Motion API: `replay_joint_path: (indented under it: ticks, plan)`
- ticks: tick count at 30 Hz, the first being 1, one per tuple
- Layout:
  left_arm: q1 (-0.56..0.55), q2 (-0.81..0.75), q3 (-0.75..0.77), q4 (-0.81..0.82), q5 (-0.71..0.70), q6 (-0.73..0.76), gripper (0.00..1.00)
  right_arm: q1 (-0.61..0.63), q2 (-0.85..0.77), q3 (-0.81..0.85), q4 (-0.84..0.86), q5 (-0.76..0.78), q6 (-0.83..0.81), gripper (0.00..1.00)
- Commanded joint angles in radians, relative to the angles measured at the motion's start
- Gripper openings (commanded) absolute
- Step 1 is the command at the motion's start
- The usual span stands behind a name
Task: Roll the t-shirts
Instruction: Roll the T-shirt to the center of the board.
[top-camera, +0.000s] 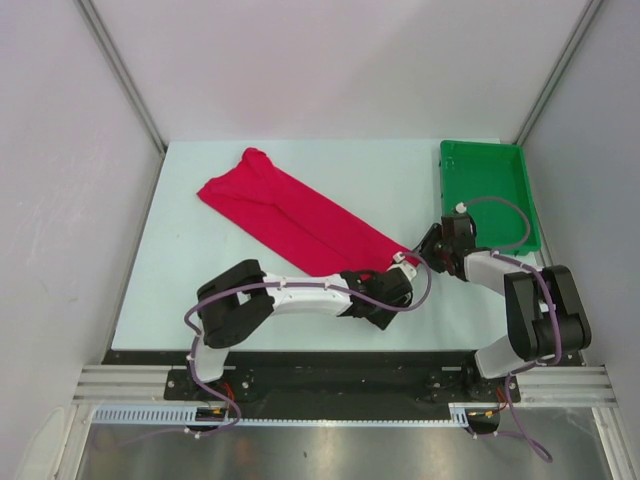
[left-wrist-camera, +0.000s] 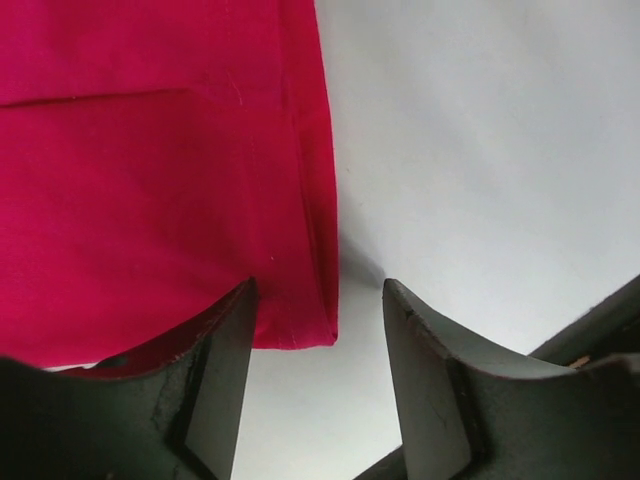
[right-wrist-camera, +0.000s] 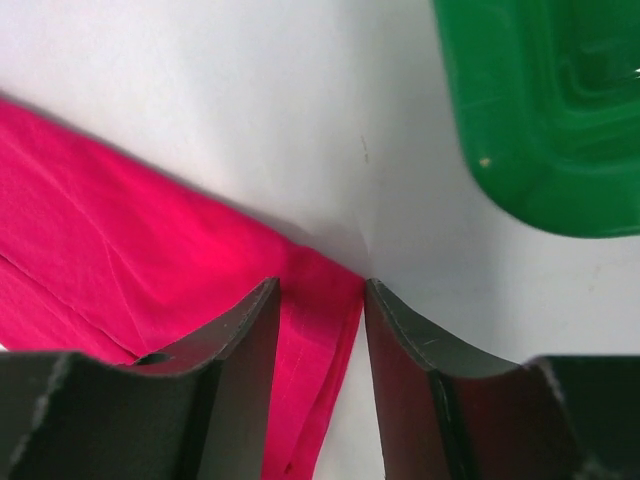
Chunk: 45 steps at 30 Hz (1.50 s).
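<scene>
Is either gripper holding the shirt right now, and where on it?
Nothing is held yet. The left gripper and right gripper both stand open, each straddling one corner of the t-shirt's near end, which lies flat.

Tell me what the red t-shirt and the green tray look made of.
The t-shirt: soft matte knit cloth, likely cotton; it lies folded with creases and a hem. The tray: rigid moulded plastic, glossy; highlights glint on its rounded corner.
</scene>
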Motion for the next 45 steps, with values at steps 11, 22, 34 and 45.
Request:
replay_joint_path:
  ticks: [11,22,34,45]
  plan:
    - [-0.023,0.021,0.04,-0.015,-0.045,0.035,0.0,0.043,-0.016,0.009,0.0,0.077,-0.017,0.08]
    - [-0.058,-0.087,0.015,0.028,0.141,0.004,0.0,0.054,-0.229,0.029,-0.27,0.235,-0.122,0.0]
    - [0.07,-0.196,-0.11,0.103,0.26,-0.049,0.0,0.142,-0.145,0.122,-0.315,0.289,-0.117,0.06]
    - [0.201,-0.205,-0.194,0.163,0.345,-0.084,0.0,0.195,0.031,0.248,-0.229,0.256,-0.053,0.11]
